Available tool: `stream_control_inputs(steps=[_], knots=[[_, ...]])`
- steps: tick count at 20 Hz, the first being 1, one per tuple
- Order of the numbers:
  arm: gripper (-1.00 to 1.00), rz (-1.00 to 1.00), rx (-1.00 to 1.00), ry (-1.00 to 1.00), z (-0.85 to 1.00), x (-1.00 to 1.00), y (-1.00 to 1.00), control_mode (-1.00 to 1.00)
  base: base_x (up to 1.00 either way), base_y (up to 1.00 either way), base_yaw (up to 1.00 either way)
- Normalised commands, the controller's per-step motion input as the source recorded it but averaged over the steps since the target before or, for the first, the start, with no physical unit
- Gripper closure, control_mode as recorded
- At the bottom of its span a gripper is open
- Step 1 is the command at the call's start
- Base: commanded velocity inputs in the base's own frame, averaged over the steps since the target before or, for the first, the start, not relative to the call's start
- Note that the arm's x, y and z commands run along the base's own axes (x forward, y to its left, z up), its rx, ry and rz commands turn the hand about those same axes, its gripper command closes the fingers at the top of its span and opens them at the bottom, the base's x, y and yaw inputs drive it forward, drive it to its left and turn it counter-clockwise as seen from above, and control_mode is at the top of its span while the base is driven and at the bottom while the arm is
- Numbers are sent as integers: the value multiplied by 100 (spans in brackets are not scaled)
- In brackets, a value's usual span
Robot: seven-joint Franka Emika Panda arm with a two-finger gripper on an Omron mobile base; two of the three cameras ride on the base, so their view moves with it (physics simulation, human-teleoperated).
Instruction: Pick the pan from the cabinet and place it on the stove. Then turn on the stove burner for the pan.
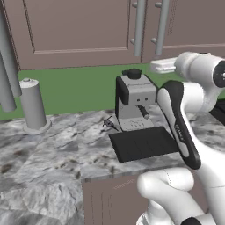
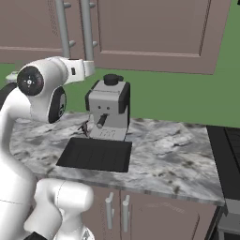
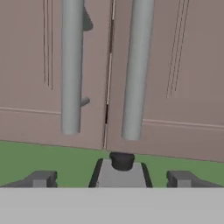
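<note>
The two-finger gripper [image 3: 112, 179] stands wide with nothing between its dark tips, facing the shut mauve-brown panelled wall cabinet [image 3: 175, 65] and its two long grey bar handles [image 3: 71, 65]. Just below sits the grey-and-black coffee machine [image 1: 134, 103] on the marbled grey counter [image 1: 48, 154]. The right base view adds the black gas stove [image 2: 227, 159] at far right; the left base view, a grey cylindrical canister [image 1: 33, 105].

You can't see inside the cabinet [image 3: 175, 65]; both doors are shut. Its bar handles [image 3: 72, 65] run off the top edge. The stove [image 2: 229, 159] is cut off at the counter's right end. The arm hides part of the coffee machine [image 1: 134, 103].
</note>
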Motion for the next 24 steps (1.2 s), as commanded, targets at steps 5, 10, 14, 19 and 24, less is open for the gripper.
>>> stream_control_inputs(steps=[5, 10, 14, 19, 24], knots=[[-100, 0, 7, -23, 50, -4, -17, -100, 0, 0, 0], [-100, -2, 5, -16, 46, 0, 0, -100, 0, 0, 0], [-100, 0, 6, -7, 22, 15, -1, -100, 0, 0, 0], [-100, 0, 4, -1, 4, 34, 0, -100, 0, 0, 0], [-100, 0, 1, -1, 0, 44, 0, -100, 0, 0, 0]])
